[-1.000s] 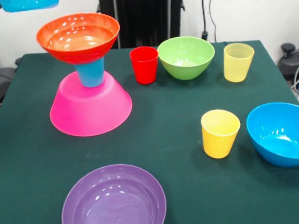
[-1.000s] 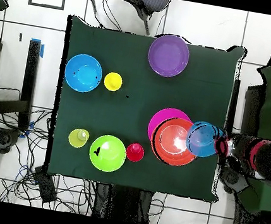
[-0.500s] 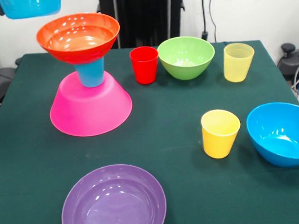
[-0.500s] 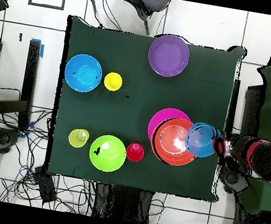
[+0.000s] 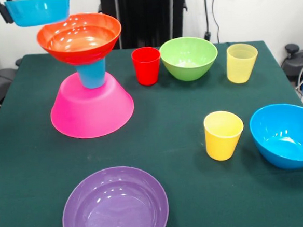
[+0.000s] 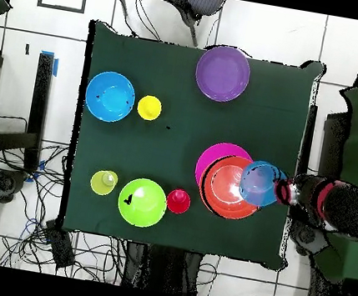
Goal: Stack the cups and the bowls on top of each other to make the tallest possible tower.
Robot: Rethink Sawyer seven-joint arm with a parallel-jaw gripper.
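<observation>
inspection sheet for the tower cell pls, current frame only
Surface: green table, flat, no spills seen.
Tower: inverted pink bowl, blue cup, orange bowl upright on top.
Carried piece: small blue bowl held in the air at the orange bowl's rim.
Loose: red cup, green bowl, pale yellow cup, yellow cup, blue bowl, purple bowl.
Clutter: nothing seen.
Gripper: at the small blue bowl's rim.
Cables: tangle on floor.
Surroundings: chair.

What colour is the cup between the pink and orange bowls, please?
Blue cup; the front view shows it best.
</observation>
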